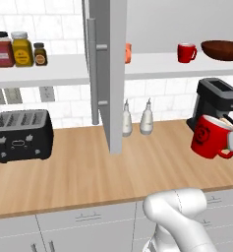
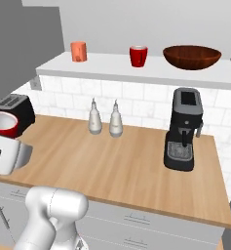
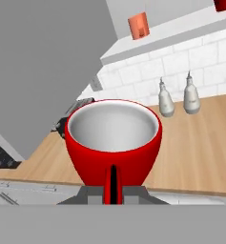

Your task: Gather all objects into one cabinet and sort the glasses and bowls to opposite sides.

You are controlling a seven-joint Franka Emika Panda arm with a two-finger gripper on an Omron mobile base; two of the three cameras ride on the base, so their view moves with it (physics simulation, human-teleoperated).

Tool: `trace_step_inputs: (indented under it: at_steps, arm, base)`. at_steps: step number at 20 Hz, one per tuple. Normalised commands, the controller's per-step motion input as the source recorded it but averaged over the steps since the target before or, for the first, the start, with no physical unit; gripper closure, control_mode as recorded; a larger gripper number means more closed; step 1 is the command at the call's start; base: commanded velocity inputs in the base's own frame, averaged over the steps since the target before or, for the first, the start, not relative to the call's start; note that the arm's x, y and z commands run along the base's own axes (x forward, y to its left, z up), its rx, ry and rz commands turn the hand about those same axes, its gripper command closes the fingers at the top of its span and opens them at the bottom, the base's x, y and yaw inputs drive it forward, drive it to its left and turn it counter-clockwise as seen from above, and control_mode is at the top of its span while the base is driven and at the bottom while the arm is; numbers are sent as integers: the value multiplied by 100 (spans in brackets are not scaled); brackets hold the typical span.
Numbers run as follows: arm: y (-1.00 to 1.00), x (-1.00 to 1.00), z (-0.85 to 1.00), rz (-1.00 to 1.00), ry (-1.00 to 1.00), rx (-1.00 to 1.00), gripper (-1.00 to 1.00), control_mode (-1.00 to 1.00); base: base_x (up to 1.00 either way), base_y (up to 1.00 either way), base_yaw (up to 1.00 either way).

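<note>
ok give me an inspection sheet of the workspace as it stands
surface: wooden counter, bare in the middle.
job's things: red mug with emblem held above the counter; salmon cup, red cup and dark brown bowl on the cabinet shelf, bowl at its right end.
clutter: two white shaker bottles by the wall, black toaster, black coffee machine, spice jars on the doorless shelf.
grippers: hand shut on the mug's handle.
cables: nothing seen.
surroundings: grey cabinet door open, white tiled wall, drawers below the counter.
</note>
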Motion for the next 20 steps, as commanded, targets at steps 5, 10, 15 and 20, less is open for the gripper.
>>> trace_step_inputs:
  at_steps: [5, 10, 15, 20]
  arm:
    - [0, -8, 76, 0, -23, 0, 100, -100]
    - [-9, 60, 58, -2, -7, 0, 100, -100]
    - [-2, 100, 58, 0, -1, -5, 100, -100]
    - [-12, 75, 37, -1, -5, -12, 100, -100]
  base:
    - [0, 0, 0]
    - [0, 0, 0]
    - [0, 0, 0]
    - [0, 0, 0]
